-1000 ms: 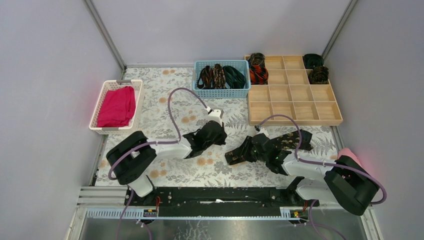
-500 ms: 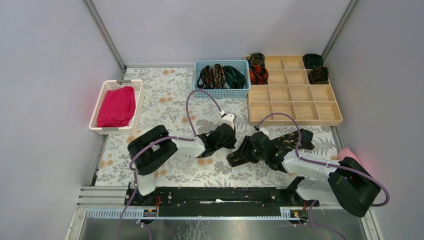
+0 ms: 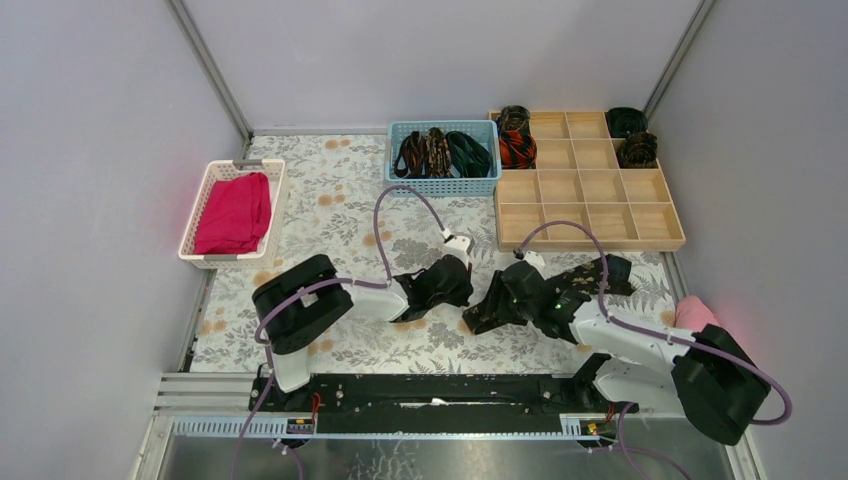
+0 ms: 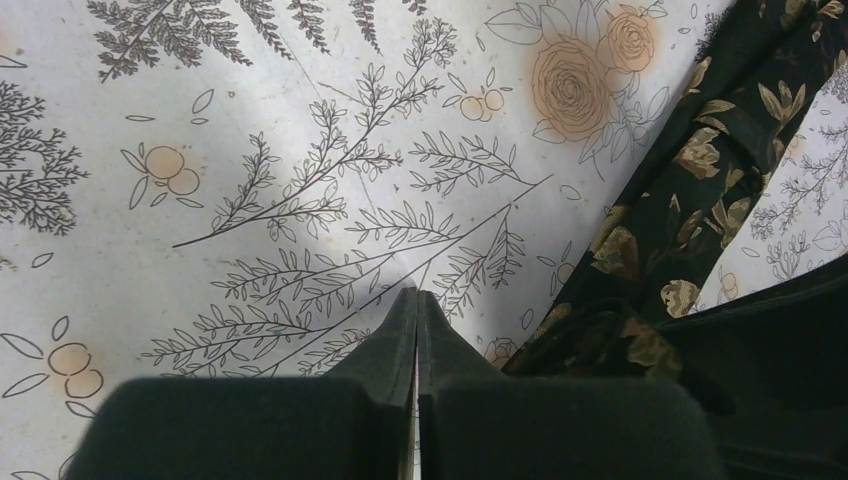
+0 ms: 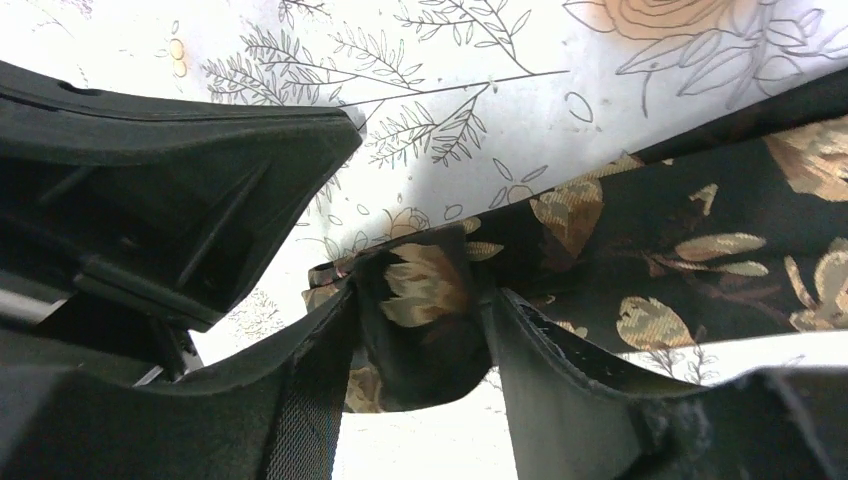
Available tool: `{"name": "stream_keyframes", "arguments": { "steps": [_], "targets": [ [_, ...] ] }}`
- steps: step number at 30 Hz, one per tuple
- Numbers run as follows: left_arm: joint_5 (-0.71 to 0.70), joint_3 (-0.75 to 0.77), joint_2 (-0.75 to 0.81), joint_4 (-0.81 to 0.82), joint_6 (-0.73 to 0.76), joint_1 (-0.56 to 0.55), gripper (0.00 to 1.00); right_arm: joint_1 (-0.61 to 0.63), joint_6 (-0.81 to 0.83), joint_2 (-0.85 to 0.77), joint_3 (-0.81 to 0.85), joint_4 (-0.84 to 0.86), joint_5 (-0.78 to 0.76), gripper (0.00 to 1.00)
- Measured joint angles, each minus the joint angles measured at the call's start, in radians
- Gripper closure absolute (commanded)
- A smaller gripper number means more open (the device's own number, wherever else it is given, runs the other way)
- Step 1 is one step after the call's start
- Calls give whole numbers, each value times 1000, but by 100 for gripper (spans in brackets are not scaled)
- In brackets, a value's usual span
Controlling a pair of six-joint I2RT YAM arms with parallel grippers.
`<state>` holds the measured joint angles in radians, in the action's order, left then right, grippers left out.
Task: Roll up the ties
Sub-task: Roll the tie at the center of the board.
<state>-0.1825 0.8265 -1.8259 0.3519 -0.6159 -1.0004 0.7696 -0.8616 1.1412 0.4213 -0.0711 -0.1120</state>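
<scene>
Right gripper (image 5: 420, 325) has its two fingers set either side of a folded end of the black-and-gold tie (image 5: 700, 210), and the fabric fills the gap between them, so it reads as a pinch on that fold. The rest of this tie lies as a flat strip on the floral cloth (image 4: 250, 150), just on the near side of the wooden tray (image 3: 590, 243). No coil has formed in it that the views show.

Left gripper (image 4: 416, 310) has its fingers pressed together on nothing. It points down at the floral cloth just beside the same tie, further to the left of the tray than the right one.

Judging progress: four rolled ties (image 3: 517, 149) already sit in the tray, two in its far-left compartments and two in its far-right ones, with the other compartments bare. The blue basket (image 3: 443, 186), touching or just beside the tray's left side, holds what look like three unrolled ties (image 3: 440, 153). So I judge the work to be roughly at its middle, with the tie on the cloth only at the start of its roll.

Well to the left of the tray stands a white basket (image 3: 190, 240) with a magenta cloth (image 3: 233, 213). A pink towel (image 3: 693, 312) lies off the tray's near right corner.

No brand, label or writing can be read in any view.
</scene>
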Motion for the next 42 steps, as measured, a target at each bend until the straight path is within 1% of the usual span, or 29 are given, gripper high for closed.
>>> {"name": "stream_keyframes", "arguments": {
  "steps": [6, 11, 19, 20, 23, 26, 27, 29, 31, 33, 40, 42],
  "targets": [
    [16, 14, -19, 16, -1, -5, 100, 0, 10, -100, 0, -104, -48, 38],
    [22, 31, -37, 25, -2, -13, 100, 0, 12, -118, 0, -165, -84, 38],
    [27, 31, -44, 41, -2, -14, 100, 0, 60, -150, 2, -196, -97, 35],
    [27, 31, -47, 47, -2, -14, 100, 0, 71, -165, 5, -208, -99, 34],
    [27, 37, -56, 60, -3, -14, 100, 0, 101, -235, 26, -257, -108, 33],
    [25, 45, -62, 58, -2, -14, 100, 0, 122, -303, 56, -304, -108, 35],
    [24, 48, -63, 56, -1, -14, 100, 0, 127, -325, 63, -315, -108, 39],
    [20, 56, -68, 52, 0, -14, 100, 0, 138, -372, 74, -345, -103, 51],
    [17, 66, -76, 50, 2, -14, 100, 0, 147, -405, 74, -381, -91, 69],
    [14, 80, -85, 45, 6, -14, 100, 1, 146, -428, 74, -420, -72, 82],
    [3, 116, -113, 42, 13, -14, 100, 37, 76, -523, 10, -479, -16, 98],
    [3, 116, -114, 43, 13, -14, 100, 42, 59, -537, -18, -485, -1, 100]
  ]
}}
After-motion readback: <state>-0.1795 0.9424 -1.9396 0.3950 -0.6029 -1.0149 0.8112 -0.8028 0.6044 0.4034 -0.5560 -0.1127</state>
